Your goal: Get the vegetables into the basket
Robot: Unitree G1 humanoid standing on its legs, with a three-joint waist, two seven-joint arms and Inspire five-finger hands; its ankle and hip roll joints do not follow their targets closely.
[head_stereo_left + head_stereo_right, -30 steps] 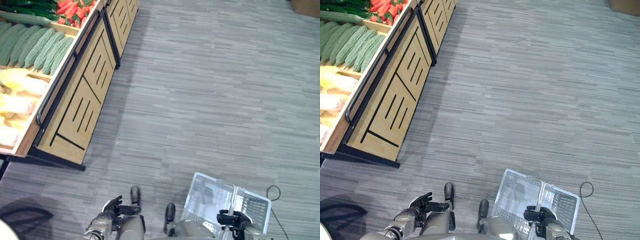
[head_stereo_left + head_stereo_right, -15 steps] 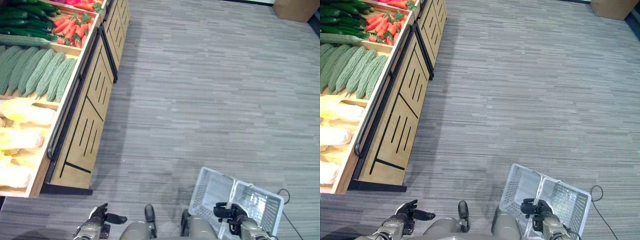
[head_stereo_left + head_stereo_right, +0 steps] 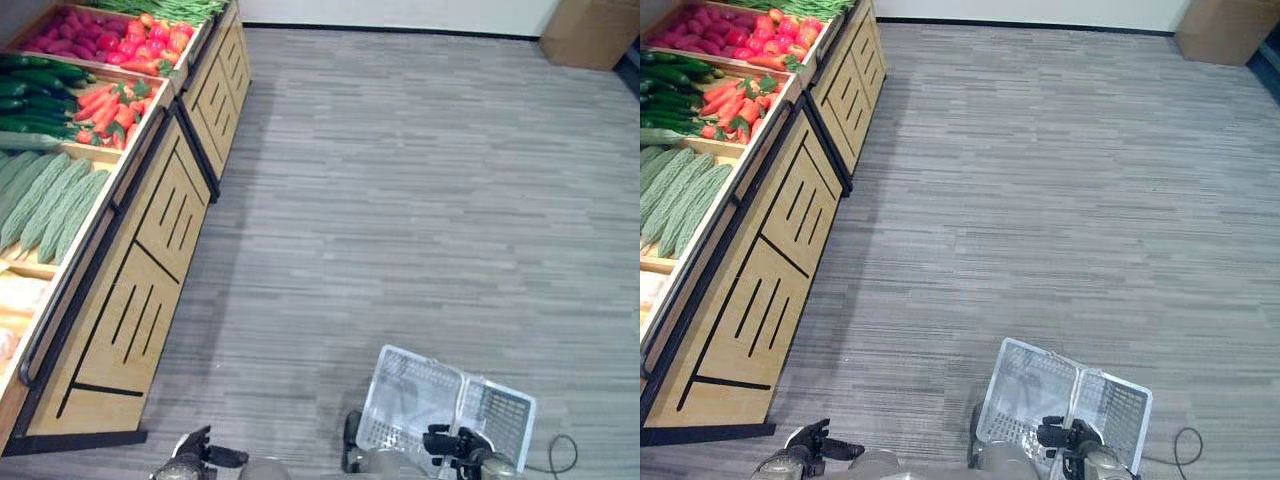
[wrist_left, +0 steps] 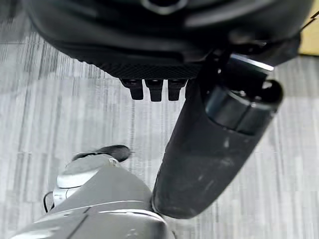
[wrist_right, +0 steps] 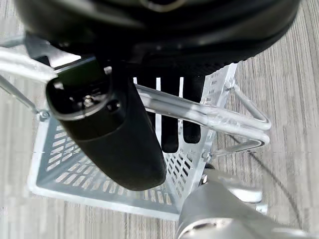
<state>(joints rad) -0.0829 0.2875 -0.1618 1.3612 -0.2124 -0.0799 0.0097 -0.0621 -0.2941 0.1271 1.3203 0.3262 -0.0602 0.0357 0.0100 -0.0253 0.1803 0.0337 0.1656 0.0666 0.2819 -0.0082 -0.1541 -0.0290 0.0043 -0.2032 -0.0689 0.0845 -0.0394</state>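
Observation:
A white slatted basket (image 3: 415,400) hangs low at my right side, empty, over the grey floor. My right hand (image 3: 455,442) is shut on its metal handle (image 5: 199,117), fingers curled round the bars. My left hand (image 3: 200,455) hangs at my lower left, fingers relaxed and holding nothing. The vegetables lie in a wooden display stand (image 3: 150,230) along the left: pale green bitter gourds (image 3: 45,200), carrots (image 3: 105,105), dark cucumbers (image 3: 35,85), purple-red roots (image 3: 65,35) and red peppers (image 3: 150,35). Both hands are well away from the stand.
The stand's slanted wooden front with a dark rail (image 3: 70,300) juts toward me at the lower left. A cardboard box (image 3: 590,35) stands at the far right by the white wall. Wide grey floor (image 3: 420,200) stretches ahead.
The whole picture has shifted, so the camera moved: more of the stand's far bins and the back wall now show. My right hand keeps hold of the basket handle.

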